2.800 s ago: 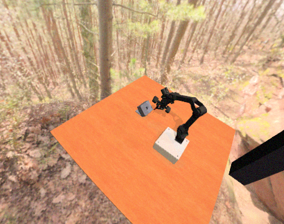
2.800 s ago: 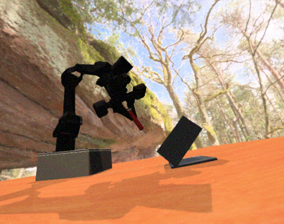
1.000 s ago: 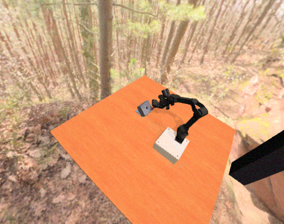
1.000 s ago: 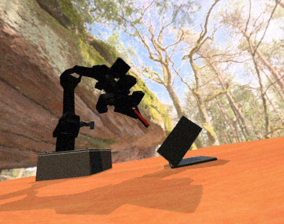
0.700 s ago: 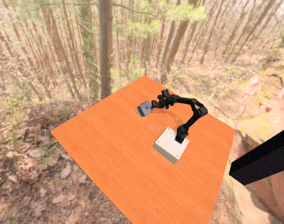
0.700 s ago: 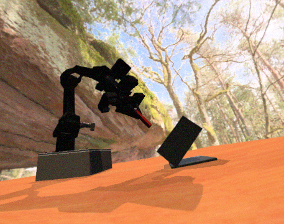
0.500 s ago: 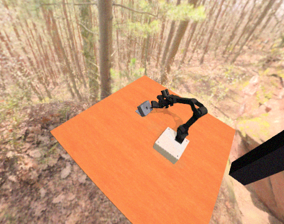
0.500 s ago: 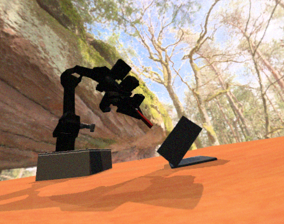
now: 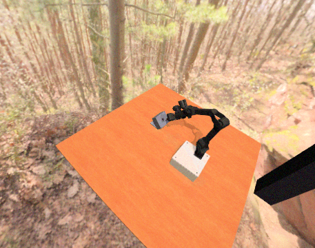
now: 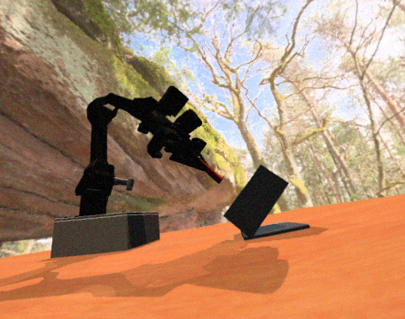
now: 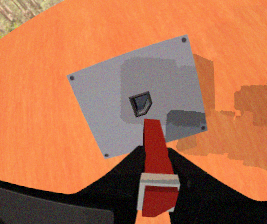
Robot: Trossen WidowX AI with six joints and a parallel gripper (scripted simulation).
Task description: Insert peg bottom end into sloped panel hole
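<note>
Top view: bright, hazy daylight; forest backdrop looking soft, pale at upper right. Exterior: bright sky backlighting the robot arm (image 9: 212,131) (image 10: 100,143), leaving it near-black; its shadow falling across the near orange tabletop (image 9: 129,162) (image 10: 335,276) (image 11: 38,125). Wrist: shadows darkening part of the sloped panel (image 11: 98,100); fine grain showing everywhere.

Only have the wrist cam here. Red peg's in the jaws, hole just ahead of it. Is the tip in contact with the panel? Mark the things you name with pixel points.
Observer: No. In the exterior view the red peg (image 10: 212,172) (image 11: 156,150) stops short of the sloped panel (image 10: 257,200) (image 11: 95,95), with open air between.
Operator: Copy. What's holding the panel up?
Observer: A flat base plate (image 10: 284,229) on the orange table (image 10: 202,284) (image 11: 33,125); the panel rises from one end of it.
Operator: And the peg's tilt?
Observer: Slanting down toward the panel, lower end free.
</note>
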